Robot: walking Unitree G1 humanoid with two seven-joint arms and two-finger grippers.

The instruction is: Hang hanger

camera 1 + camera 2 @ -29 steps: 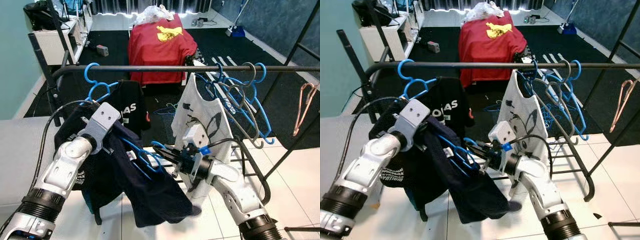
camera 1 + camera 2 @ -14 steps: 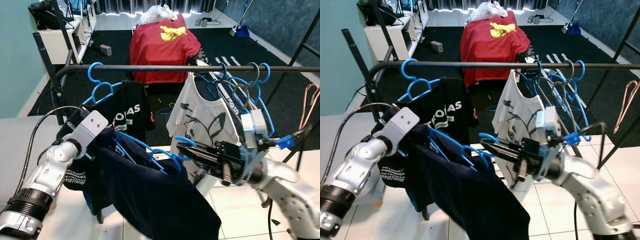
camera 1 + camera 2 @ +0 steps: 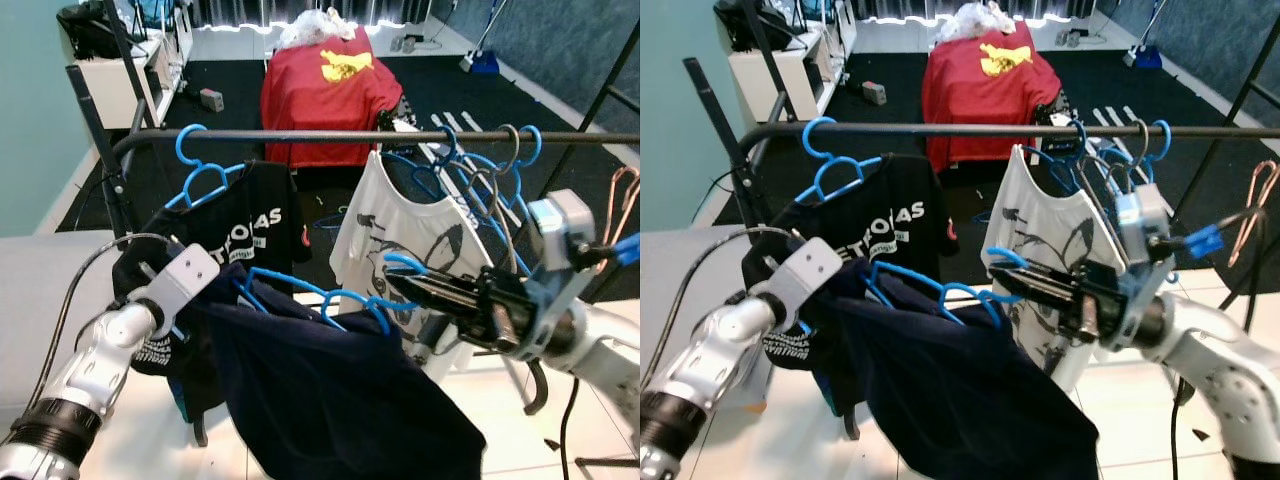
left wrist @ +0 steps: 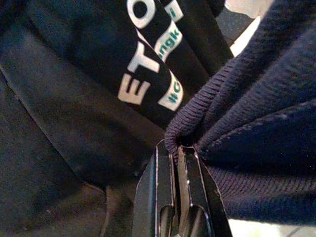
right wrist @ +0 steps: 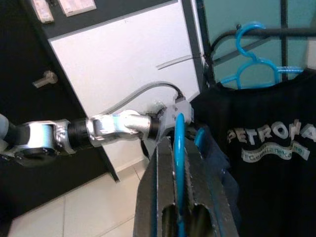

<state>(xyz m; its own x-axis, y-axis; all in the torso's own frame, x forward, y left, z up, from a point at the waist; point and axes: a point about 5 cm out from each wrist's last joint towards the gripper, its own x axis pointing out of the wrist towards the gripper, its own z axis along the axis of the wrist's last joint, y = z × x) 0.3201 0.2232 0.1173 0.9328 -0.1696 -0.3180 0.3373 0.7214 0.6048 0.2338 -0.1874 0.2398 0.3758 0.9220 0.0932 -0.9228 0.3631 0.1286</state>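
Note:
A blue hanger [image 3: 300, 291] carries a dark navy shirt [image 3: 340, 400] and hangs in the air below the black rail [image 3: 330, 135]. My right gripper [image 3: 397, 284] is shut on the hanger's hook, and the right wrist view shows the blue hook [image 5: 179, 143] clamped between the fingers. My left gripper [image 3: 197, 297] is shut on the shirt's edge at the hanger's left end; in the left wrist view navy fabric [image 4: 237, 123] is pinched at the fingertips. The hook sits lower than the rail and in front of it.
On the rail hang a black printed t-shirt [image 3: 245, 225] on a blue hanger, a white t-shirt [image 3: 410, 230] and several empty hangers [image 3: 500, 170]. A pink hanger [image 3: 618, 200] hangs at the far right. Behind stands something under a red cloth [image 3: 325, 80].
My right gripper has lifted the hanger's hook up and to the right, so the hanger and navy shirt now stretch level between both grippers. The left gripper stays clamped on the shirt.

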